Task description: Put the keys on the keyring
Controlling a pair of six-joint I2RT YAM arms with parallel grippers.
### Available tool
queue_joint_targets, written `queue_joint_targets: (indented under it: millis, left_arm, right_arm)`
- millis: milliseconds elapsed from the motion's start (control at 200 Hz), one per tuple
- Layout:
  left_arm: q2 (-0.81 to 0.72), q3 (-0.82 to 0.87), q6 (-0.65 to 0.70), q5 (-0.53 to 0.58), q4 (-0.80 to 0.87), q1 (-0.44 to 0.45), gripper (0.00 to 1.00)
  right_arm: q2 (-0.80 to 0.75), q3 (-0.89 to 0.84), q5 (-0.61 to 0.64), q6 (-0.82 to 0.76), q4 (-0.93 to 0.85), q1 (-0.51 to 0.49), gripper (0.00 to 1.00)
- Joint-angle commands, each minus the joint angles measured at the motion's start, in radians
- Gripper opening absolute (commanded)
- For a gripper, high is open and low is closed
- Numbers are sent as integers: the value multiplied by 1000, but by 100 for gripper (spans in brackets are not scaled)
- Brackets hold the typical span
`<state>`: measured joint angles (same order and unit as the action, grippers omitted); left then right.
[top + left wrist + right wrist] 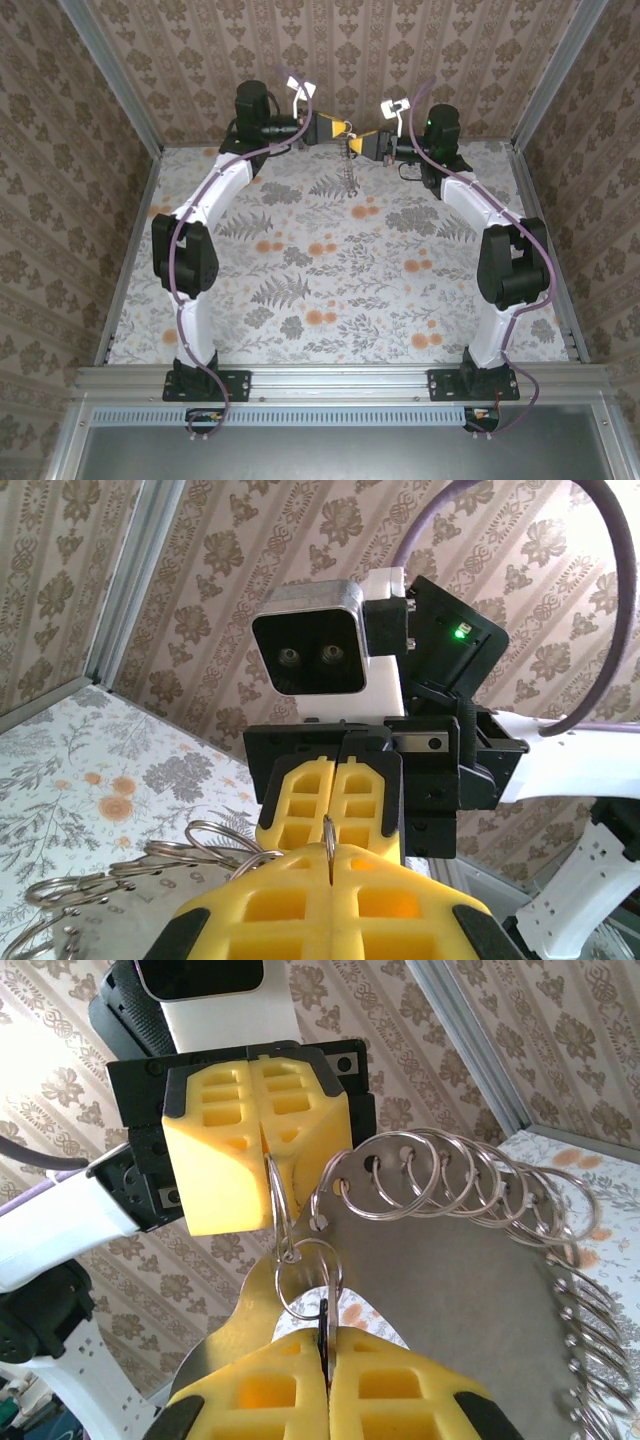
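High at the back of the table my two grippers meet tip to tip. The left gripper [338,128] [330,865] is shut on a thin metal split ring [328,835] that belongs to the keyring [348,172] [450,1290], a large flat band with several split rings along its wavy edge. The keyring hangs down between the grippers. My right gripper [362,141] [325,1348] is shut on the key [324,1322], whose black head shows edge-on between the yellow pads. A small ring [308,1280] on the key is linked to the ring in the left gripper's pads [225,1160].
The floral tablecloth [330,290] lies below. Patterned walls with metal corner posts [110,80] close in the back and sides. Both arms arch up from the near rail [340,380].
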<state>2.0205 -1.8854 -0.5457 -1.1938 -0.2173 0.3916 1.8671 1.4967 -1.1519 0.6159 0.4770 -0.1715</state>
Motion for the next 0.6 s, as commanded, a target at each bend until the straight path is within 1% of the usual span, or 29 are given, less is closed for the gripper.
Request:
queue_joint_targets:
  millis: [0,415,595]
  left_arm:
    - [-87,21,22,55,-91,-4,0]
    - [-91,53,14,71,-127,5,0]
    - [-91,68,12,71,-139,9,0]
  right_arm:
    - [-34,-14,33,23,27,-12,0]
    - [-6,50,38,25,-2,-60,0]
    - [15,101,43,1,-53,-81,0]
